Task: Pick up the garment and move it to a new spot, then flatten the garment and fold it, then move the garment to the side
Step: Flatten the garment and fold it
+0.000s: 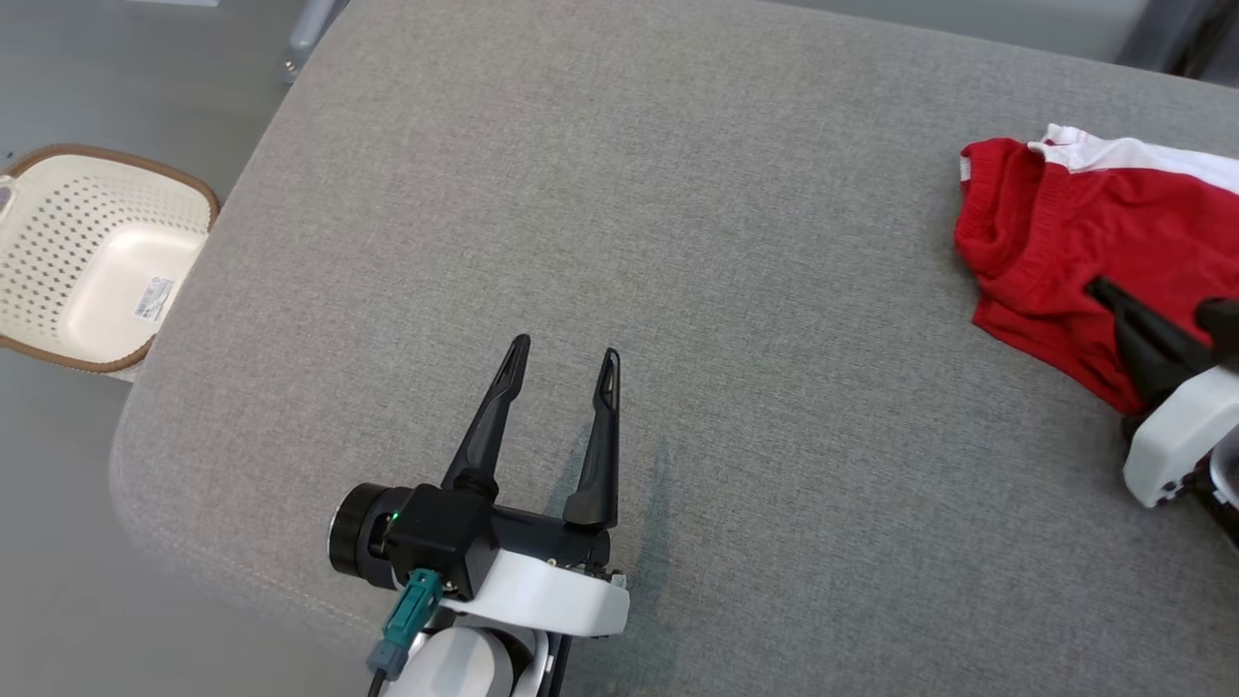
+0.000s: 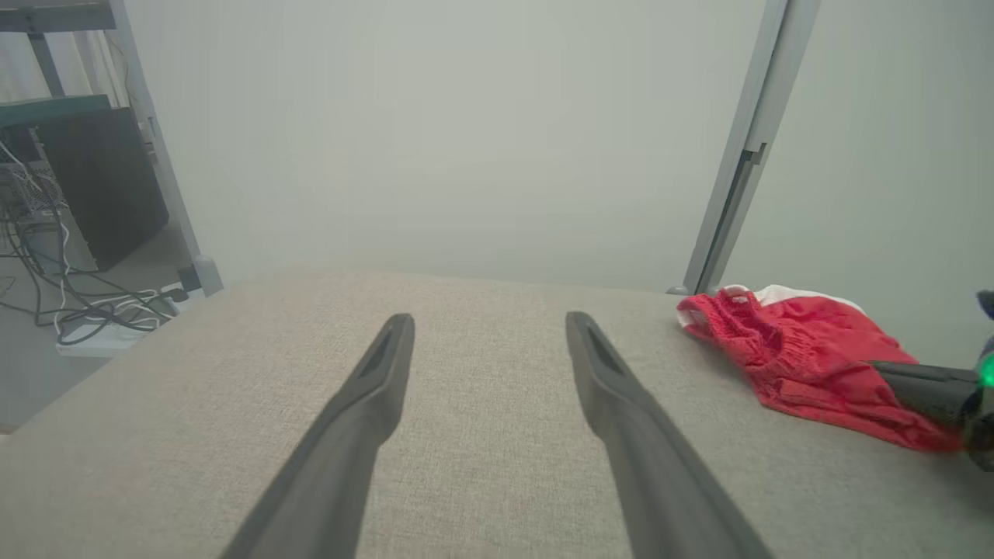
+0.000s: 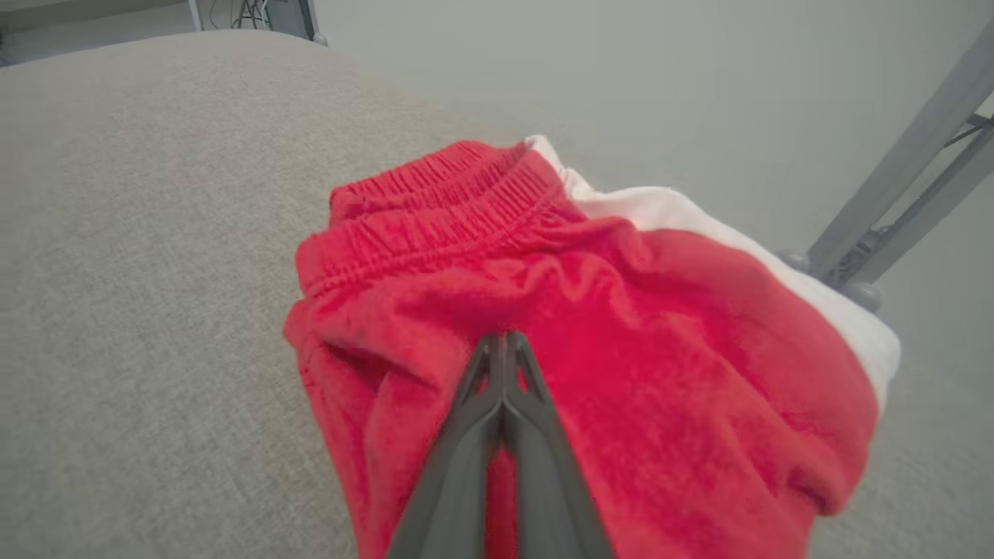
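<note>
The garment [image 1: 1055, 242] is a red pair of shorts with a white part, lying bunched at the right end of the grey padded surface [image 1: 678, 194]. My right gripper [image 1: 1103, 288] reaches over it from the lower right. In the right wrist view its fingers [image 3: 503, 341] are pinched together over the red garment [image 3: 660, 326], just below the elastic waistband. My left gripper [image 1: 566, 348] stands open over bare fabric near the front edge, well to the left of the garment [image 2: 808, 357]. Nothing lies between its fingers [image 2: 489, 318].
A cream perforated basket [image 1: 116, 160] with a brown rim stands on the floor off the surface's left edge. A grey metal post [image 2: 745, 155] rises behind the garment. Cables [image 2: 70, 295] and a dark box lie on the floor at far left.
</note>
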`<state>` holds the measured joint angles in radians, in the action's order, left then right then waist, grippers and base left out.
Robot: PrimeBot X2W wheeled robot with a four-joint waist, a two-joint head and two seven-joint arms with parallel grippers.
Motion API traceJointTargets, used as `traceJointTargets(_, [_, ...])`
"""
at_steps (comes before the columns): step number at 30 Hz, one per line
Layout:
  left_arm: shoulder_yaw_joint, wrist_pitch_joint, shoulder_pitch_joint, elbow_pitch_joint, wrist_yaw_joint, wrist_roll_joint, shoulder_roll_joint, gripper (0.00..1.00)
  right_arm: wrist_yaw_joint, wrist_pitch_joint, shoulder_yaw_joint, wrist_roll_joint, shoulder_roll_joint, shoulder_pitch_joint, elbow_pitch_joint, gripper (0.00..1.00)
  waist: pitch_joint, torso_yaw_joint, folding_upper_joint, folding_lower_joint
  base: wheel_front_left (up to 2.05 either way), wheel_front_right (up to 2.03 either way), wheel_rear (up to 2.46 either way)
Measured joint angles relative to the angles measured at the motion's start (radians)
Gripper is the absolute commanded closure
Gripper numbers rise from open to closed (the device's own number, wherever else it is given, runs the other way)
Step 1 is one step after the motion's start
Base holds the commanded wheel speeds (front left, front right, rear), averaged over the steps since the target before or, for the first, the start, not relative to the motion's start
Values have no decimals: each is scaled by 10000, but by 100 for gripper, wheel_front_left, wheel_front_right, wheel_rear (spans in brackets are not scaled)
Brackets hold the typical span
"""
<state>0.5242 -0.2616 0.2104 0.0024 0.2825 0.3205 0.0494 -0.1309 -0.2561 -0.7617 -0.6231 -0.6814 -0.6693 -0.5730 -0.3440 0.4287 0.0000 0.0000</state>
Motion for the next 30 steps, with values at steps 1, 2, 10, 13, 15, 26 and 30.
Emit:
traceJointTargets(1, [21,0,-1,-2,4,2,2,0,0,-2,-219,-107,31,-27,-65,100,-24,58,0,1,0,0,0])
traceJointTargets(2, [33,0,-3,-2,17,4,2,0,0,-8,-407,-230,63,-36,-136,100,-39,102,0,0,0,0,0])
traceJointTargets(10, [46,0,-21,56,81,46,2,0,2,-40,-1806,-1003,-96,-291,-161,100,121,91,0,0,0,0,0])
traceJointTargets(13, [44,0,-20,50,84,48,0,0,0,-42,-1601,-1298,-265,-654,63,100,150,53,0,0,0,0,0])
traceJointTargets(15, [54,0,-19,23,88,50,2,0,2,-44,-1375,-1377,-437,-981,165,100,115,50,0,0,0,0,0])
traceJointTargets(26, [614,0,176,-224,244,253,0,0,0,-21,-1707,-1559,-909,-2302,-731,100,-558,596,0,0,0,0,0])
traceJointTargets(30, [828,2,245,-286,314,328,2,0,0,96,-2071,-1657,-1005,-2665,-1419,100,-876,880,0,0,0,0,0])
